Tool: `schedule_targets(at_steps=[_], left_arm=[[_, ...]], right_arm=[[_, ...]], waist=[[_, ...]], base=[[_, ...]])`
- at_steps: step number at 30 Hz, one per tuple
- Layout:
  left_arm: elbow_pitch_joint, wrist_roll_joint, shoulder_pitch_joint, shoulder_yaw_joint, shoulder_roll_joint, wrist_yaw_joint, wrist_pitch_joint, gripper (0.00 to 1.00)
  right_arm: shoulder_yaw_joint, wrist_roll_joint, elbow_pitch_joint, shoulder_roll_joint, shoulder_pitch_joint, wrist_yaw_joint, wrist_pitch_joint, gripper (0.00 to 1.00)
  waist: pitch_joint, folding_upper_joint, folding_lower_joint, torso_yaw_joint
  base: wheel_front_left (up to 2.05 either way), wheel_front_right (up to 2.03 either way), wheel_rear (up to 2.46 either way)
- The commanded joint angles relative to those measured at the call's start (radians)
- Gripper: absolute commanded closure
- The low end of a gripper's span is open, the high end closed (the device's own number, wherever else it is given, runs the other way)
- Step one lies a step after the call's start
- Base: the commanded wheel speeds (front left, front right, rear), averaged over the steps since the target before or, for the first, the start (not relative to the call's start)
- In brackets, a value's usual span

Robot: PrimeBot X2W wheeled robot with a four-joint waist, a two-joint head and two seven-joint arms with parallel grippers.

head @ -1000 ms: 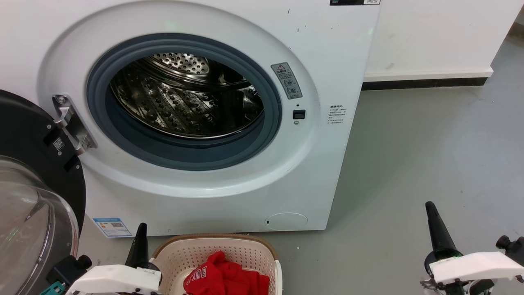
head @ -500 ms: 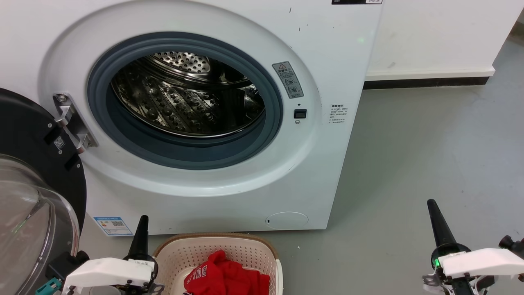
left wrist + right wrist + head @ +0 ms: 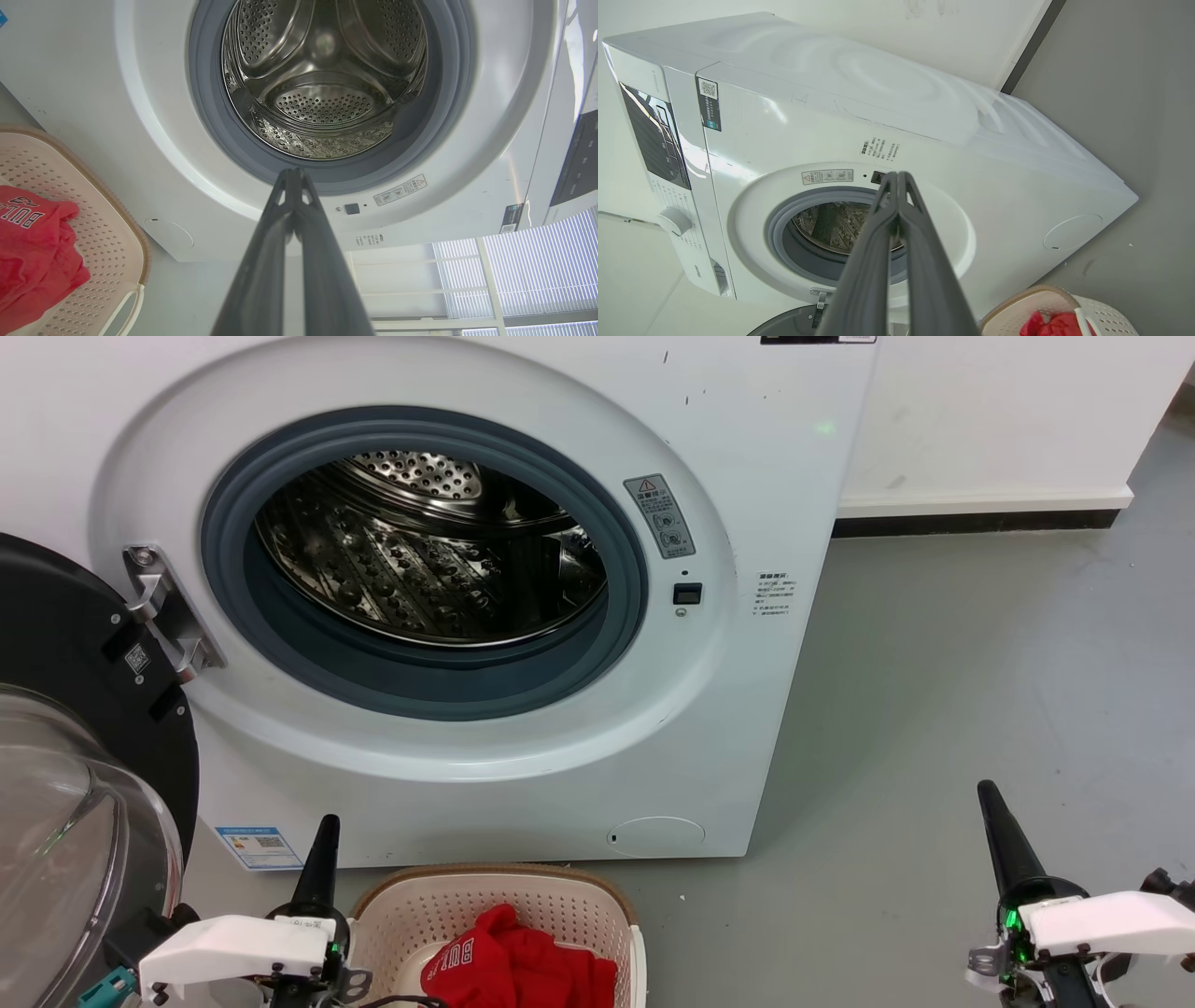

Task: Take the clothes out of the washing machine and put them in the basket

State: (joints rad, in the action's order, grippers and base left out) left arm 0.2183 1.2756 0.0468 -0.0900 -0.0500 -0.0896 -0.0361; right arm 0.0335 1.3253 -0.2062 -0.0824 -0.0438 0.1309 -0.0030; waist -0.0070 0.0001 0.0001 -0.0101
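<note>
The washing machine [image 3: 747, 457] stands with its porthole door [image 3: 65, 784] swung open to the left; its steel drum [image 3: 429, 560] shows bare metal, with no cloth seen inside [image 3: 322, 84]. The red clothes [image 3: 518, 966] lie bunched in the cream basket [image 3: 560, 896] on the floor in front of the machine, also seen in the left wrist view [image 3: 32, 252] and the right wrist view [image 3: 1052, 324]. My left gripper [image 3: 325, 831] is shut and holds nothing, just left of the basket. My right gripper [image 3: 990, 798] is shut and holds nothing, far right over the floor.
Grey floor [image 3: 980, 663] stretches right of the machine to a white wall with a dark skirting [image 3: 971, 525]. The open door blocks the lower left. A window with blinds [image 3: 514, 275] shows in the left wrist view.
The head camera has shifted slightly. Both grippers have stayed almost in place. The clothes stay in the basket.
</note>
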Motion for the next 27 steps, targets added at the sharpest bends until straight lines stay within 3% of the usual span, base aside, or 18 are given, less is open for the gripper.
schedule_targets(at_steps=[1,27], left_arm=[[-0.002,0.021,0.021,-0.003,-0.001,-0.009,-0.006,1.00],[0.020,0.244,0.055,-0.020,0.000,-0.035,-0.059,1.00]], right_arm=[[0.004,0.022,0.000,-0.004,-0.025,0.000,0.005,1.00],[0.032,0.233,-0.027,0.002,-0.056,0.000,0.064,1.00]], waist=[[0.000,-0.0001,0.0000,0.000],[0.007,-0.0001,0.0000,0.007]], base=[[0.00,0.00,0.00],[0.00,0.00,0.00]])
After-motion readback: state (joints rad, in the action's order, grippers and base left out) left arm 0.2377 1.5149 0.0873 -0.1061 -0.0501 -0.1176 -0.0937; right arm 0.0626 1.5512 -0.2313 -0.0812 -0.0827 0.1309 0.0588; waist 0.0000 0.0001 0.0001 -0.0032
